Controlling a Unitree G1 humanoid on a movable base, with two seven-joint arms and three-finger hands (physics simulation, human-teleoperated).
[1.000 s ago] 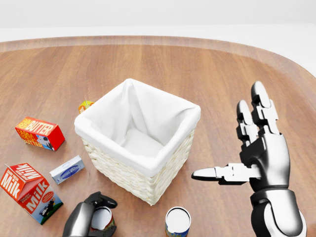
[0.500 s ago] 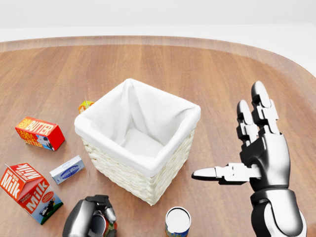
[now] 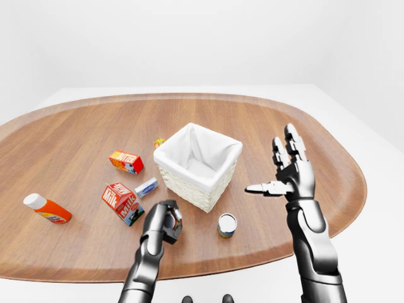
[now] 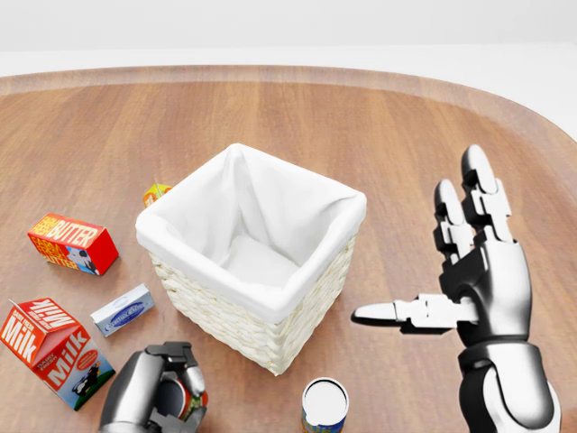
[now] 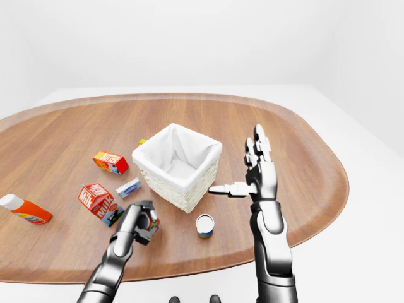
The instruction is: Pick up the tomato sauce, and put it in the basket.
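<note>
The tomato sauce can (image 4: 187, 402), red-labelled, sits at the bottom left of the head view inside my left hand (image 4: 171, 397), whose fingers curl round it. Most of the can is hidden by the hand, and I cannot tell whether it still rests on the table. The white-lined wicker basket (image 4: 230, 317) stands just above and right of it, with nothing inside. At the right edge of the head view my right hand (image 4: 437, 257) floats open, fingers up and thumb pointing left toward the basket, holding nothing.
A white-topped can (image 4: 325, 404) stands below the basket. Left of the basket are a milk carton (image 4: 54, 352), a butter box (image 4: 72, 242), a small white-blue box (image 4: 122, 309) and a small orange item (image 4: 156, 192). An orange bottle (image 3: 47, 208) lies far left.
My left hand's fingers have curled shut round the tomato sauce can and the hand has drifted slightly left. The right hand has barely moved.
</note>
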